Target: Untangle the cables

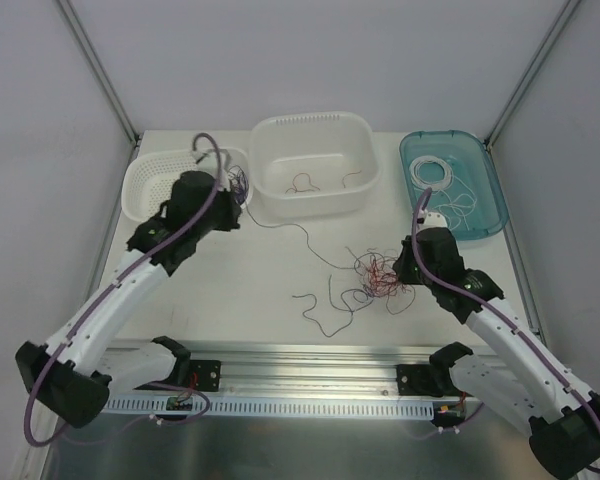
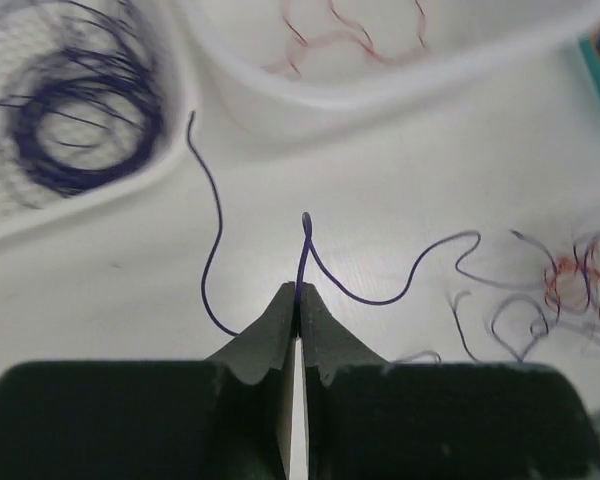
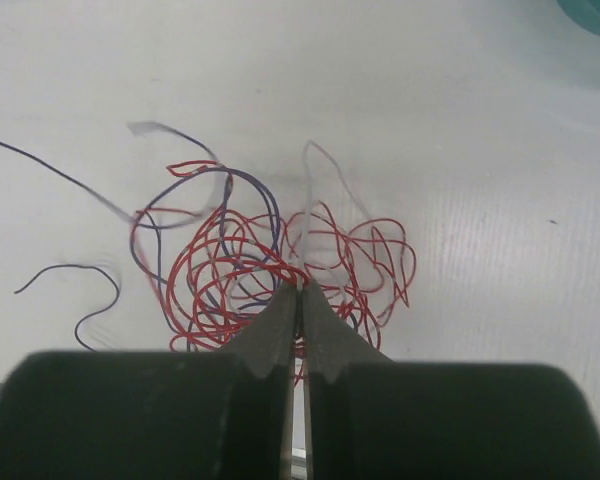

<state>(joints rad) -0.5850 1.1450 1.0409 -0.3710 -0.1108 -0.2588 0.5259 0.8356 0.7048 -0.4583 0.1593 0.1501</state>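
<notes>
Tangle (image 3: 230, 262) of red and purple cables sits mid-table (image 3: 480, 120); right gripper (image 3: 300, 292) is clamped shut on its right edge; left gripper (image 2: 298, 297) pinches 1 loose purple cable (image 2: 302, 262) beside the white basket (image 2: 175, 140).

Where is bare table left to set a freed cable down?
Bare: near-left table, between left arm, front rail and loose purple wires. Crowded: the red-and-purple tangle at the right gripper, and the purple wire strung to the left gripper.
</notes>
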